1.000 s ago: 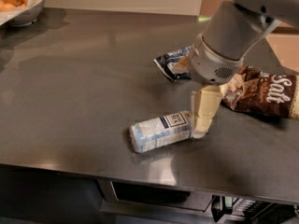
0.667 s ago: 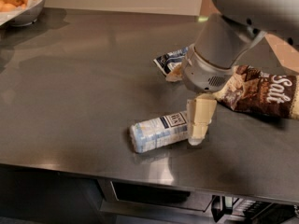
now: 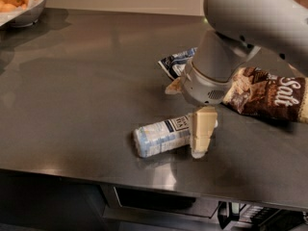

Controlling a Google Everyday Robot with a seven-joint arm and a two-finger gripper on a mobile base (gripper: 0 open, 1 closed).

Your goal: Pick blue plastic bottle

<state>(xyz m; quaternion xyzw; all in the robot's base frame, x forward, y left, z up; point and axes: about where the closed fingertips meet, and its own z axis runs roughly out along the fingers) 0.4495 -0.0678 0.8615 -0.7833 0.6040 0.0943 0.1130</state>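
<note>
Your gripper sat at the cap end of the blue plastic bottle, lying sideways near the front edge of the desk. I couldn't tell if it held the bottle.

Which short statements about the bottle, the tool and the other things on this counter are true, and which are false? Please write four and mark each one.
1. The bottle lies on its side on the counter. True.
2. The tool hangs above the bowl. False: it is down at the bottle's right end, far from the bowl.
3. A brown bag lies on the picture's right, beyond the tool. True.
4. The bowl is empty. False: it holds round orange-yellow food.
</note>
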